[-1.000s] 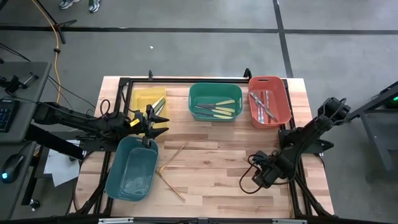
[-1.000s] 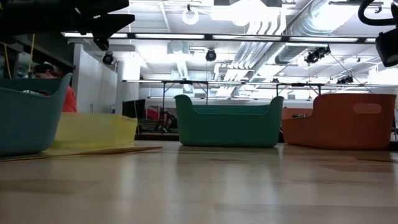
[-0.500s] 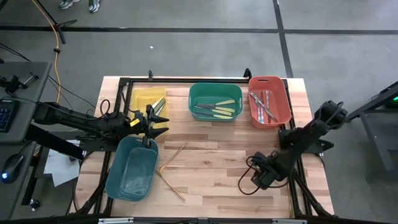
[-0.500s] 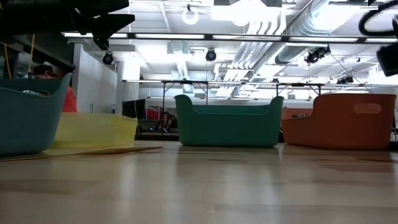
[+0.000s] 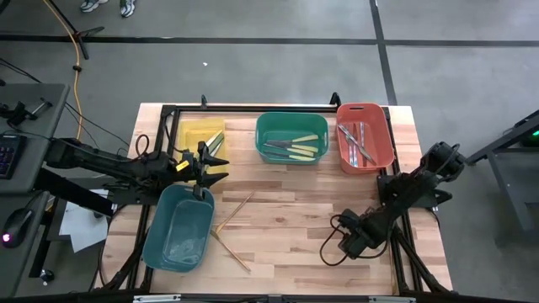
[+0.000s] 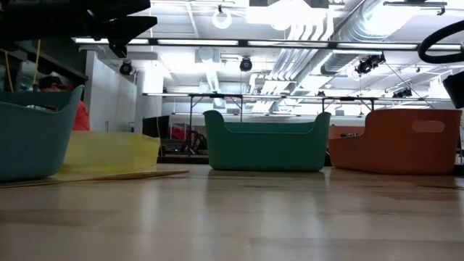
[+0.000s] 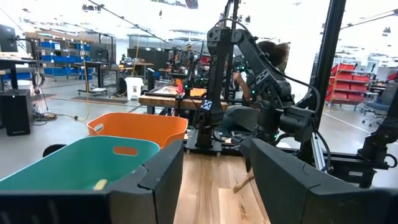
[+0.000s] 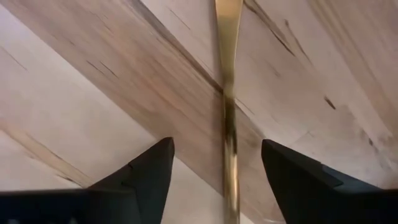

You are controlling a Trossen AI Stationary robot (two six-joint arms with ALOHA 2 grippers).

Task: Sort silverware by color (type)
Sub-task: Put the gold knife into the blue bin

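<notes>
Green bin (image 5: 291, 139) holds yellow-handled silverware (image 5: 295, 146), red bin (image 5: 365, 137) grey pieces; teal bin's (image 5: 178, 227) contents unclear. Right gripper (image 8: 214, 177), jaws wide, straddles a gold-coloured metal utensil (image 8: 227, 93) near the table's (image 5: 286, 219) front-right; left gripper (image 5: 215, 167) hovers wide.

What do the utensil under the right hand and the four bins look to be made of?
The utensil under the open right hand looks like brassy metal: shiny, gold, with bright highlights. The yellow bin, green bin, red bin and teal bin look like moulded plastic: smooth walls, rounded corners, and the yellow one looks translucent.
</notes>
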